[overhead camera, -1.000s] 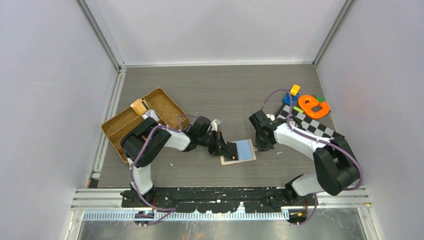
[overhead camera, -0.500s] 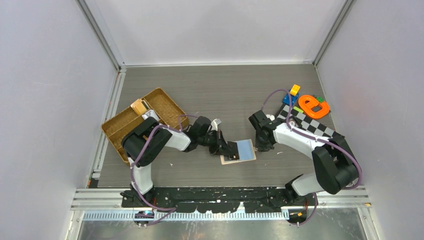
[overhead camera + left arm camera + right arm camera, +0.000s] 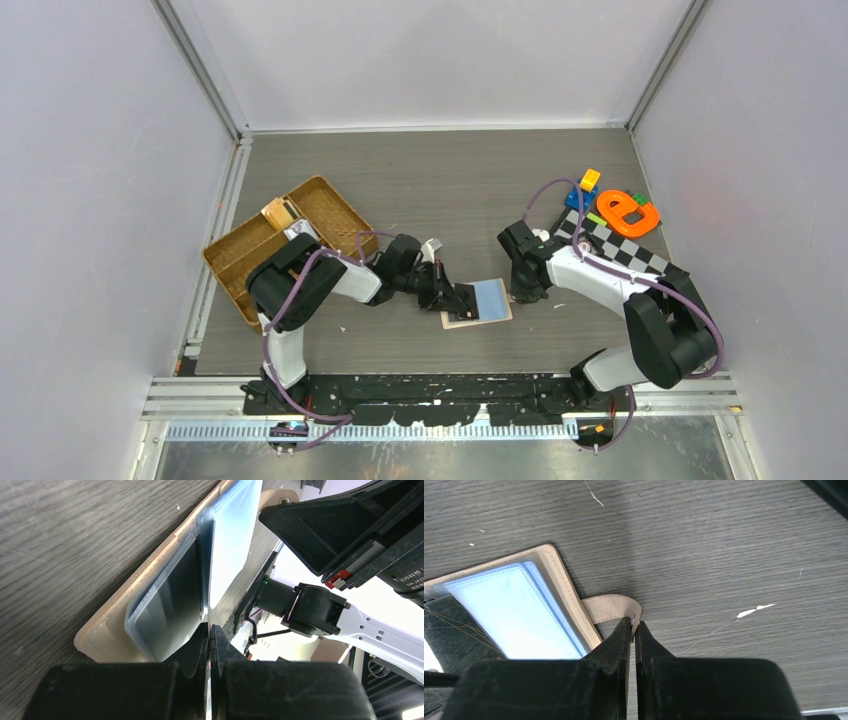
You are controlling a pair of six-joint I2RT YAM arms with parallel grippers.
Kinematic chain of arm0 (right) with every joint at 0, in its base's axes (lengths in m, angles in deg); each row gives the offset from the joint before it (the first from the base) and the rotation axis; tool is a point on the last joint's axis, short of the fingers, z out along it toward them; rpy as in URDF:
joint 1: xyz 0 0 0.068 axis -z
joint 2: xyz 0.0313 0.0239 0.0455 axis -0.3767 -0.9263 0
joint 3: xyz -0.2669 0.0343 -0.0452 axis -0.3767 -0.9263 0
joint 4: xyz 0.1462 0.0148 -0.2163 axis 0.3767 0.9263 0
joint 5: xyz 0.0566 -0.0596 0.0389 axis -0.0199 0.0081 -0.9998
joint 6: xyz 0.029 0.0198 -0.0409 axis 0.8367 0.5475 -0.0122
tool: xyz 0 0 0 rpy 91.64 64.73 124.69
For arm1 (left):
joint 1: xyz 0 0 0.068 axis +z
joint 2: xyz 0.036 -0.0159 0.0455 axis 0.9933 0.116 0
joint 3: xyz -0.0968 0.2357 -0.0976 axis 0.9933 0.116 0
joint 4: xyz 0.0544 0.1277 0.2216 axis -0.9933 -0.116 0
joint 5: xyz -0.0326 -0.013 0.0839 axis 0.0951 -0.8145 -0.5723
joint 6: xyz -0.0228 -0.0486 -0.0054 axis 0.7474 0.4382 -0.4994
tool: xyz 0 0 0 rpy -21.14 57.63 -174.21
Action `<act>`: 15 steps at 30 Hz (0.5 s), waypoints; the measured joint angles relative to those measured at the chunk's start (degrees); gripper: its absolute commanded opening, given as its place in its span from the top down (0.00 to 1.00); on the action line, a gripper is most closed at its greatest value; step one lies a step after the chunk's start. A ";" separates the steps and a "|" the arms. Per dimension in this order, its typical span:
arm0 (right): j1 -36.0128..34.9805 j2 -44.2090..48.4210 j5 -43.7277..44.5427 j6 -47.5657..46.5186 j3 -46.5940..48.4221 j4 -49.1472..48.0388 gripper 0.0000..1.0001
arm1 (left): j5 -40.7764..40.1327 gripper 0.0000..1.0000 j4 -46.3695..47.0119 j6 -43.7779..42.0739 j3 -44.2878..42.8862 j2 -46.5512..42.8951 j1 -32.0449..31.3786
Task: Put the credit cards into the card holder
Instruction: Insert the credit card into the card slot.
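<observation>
Card holder (left part) cut off by frame edge.

Peach-beige card holder lies open and flat on the table, between the two arms. Its pale blue translucent pockets face up with one leaf raised, and the snap tab sticks out flat from its right edge. A grey-silver card lies in the wicker tray, well apart from the holder, too small for detail.
</observation>
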 measured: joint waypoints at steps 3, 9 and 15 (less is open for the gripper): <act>0.00 -0.09 0.02 0.00 0.00 0.00 1.00 | 0.07 1.00 0.42 0.37 0.13 0.09 0.00; 0.00 -0.74 0.20 0.00 0.00 0.00 1.00 | 0.48 1.00 0.98 0.55 0.22 0.13 0.00; 0.00 -0.74 0.20 0.00 0.00 0.02 1.00 | 0.81 1.00 1.18 0.52 0.24 0.17 0.00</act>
